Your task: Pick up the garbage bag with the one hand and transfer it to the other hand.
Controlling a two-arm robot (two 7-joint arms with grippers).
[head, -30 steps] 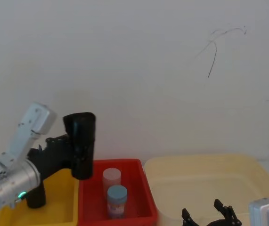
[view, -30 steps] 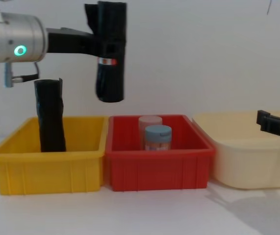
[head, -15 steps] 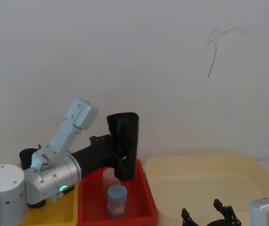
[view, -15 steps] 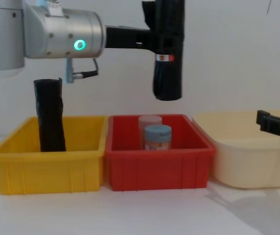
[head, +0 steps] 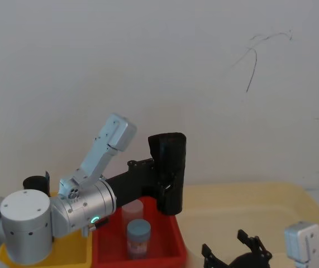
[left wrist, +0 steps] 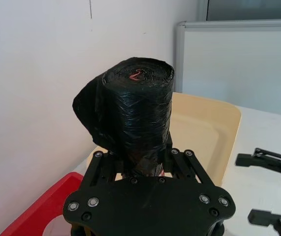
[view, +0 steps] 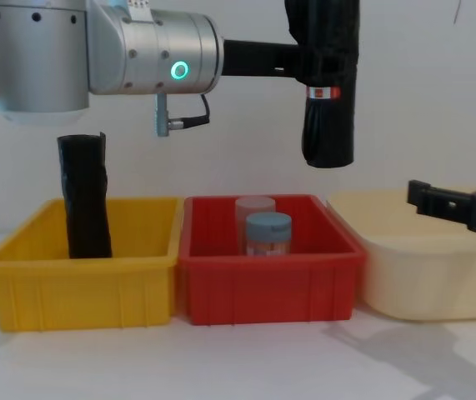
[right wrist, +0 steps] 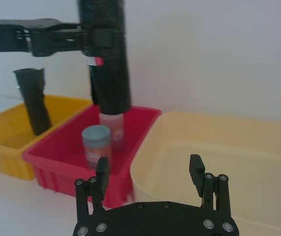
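A white table (view: 246,367) runs up to a bare white wall (head: 120,56); we take twelve o'clock as straight ahead of the robot. Nearest to us, at about four o'clock, the right gripper (right wrist: 149,169) hovers at the near side of a cream tub (view: 421,283). Its fingers are spread apart and hold nothing.

Beyond it we see three containers in a row across the table: a yellow bin (view: 79,292) at ten o'clock, a red bin (view: 271,292) at twelve, just beside it, and the cream tub at two. In the yellow bin's left part a plain black roll (view: 86,200) stands on end, leaning a little. In the red bin a blue-lidded jar (view: 268,236) stands in front of a pale jar (view: 255,205); we cannot tell whether the two touch.

Higher up, at about one o'clock, the garbage bag (view: 329,129) hangs upright in the air over the red bin's right side, well clear of the jars. The left gripper (view: 325,62) reaches across from the nine o'clock side, high above the table, and is clenched around the bag's upper half, just above its red-and-white band (view: 322,92). A green ring light (view: 179,71) glows on its silver wrist. From the left wrist we see a loose flap of film (left wrist: 88,113) standing off the roll's top.

Farthest off, high at one o'clock, a thin dark scratch (head: 252,70) marks the wall.
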